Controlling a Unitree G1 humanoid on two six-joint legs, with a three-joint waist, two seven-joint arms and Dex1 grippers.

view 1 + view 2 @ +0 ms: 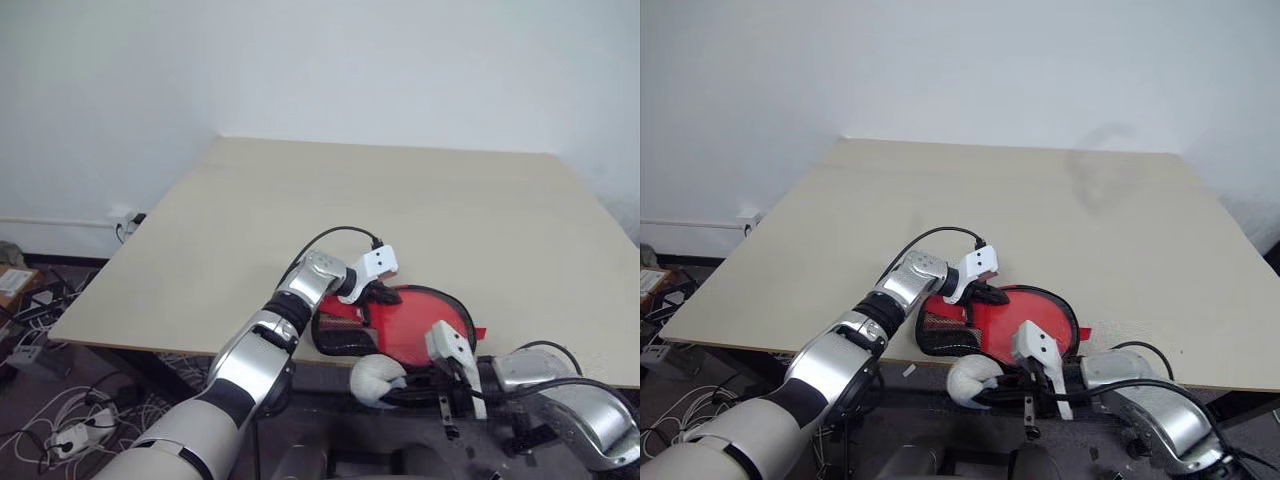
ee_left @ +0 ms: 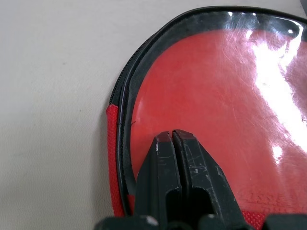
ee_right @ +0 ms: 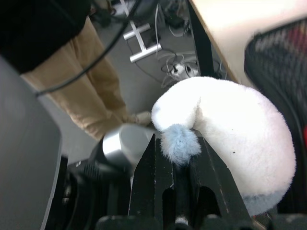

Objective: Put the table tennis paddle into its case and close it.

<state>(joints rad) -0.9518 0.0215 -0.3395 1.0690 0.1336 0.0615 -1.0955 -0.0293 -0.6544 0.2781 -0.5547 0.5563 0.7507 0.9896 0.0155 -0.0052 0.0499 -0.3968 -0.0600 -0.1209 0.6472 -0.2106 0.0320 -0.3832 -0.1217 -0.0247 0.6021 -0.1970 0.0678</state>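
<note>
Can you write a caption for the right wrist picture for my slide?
Right gripper shut on the case's fluffy white tag beside the table edge.

Red case point(image 1: 425, 325) with black edging; fluffy white tag point(image 3: 240, 139) with pale blue tuft; beige tabletop point(image 1: 330, 200).

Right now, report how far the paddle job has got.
Looks done: the table tennis paddle lies inside the case, its red face under the clear panel.

In hand: the left gripper, shut, presses on the case near the table edge; the right gripper is shut on the fluffy white tag hanging off that edge.

Left: whether the zip is fully closed cannot be told; finish it.
</note>
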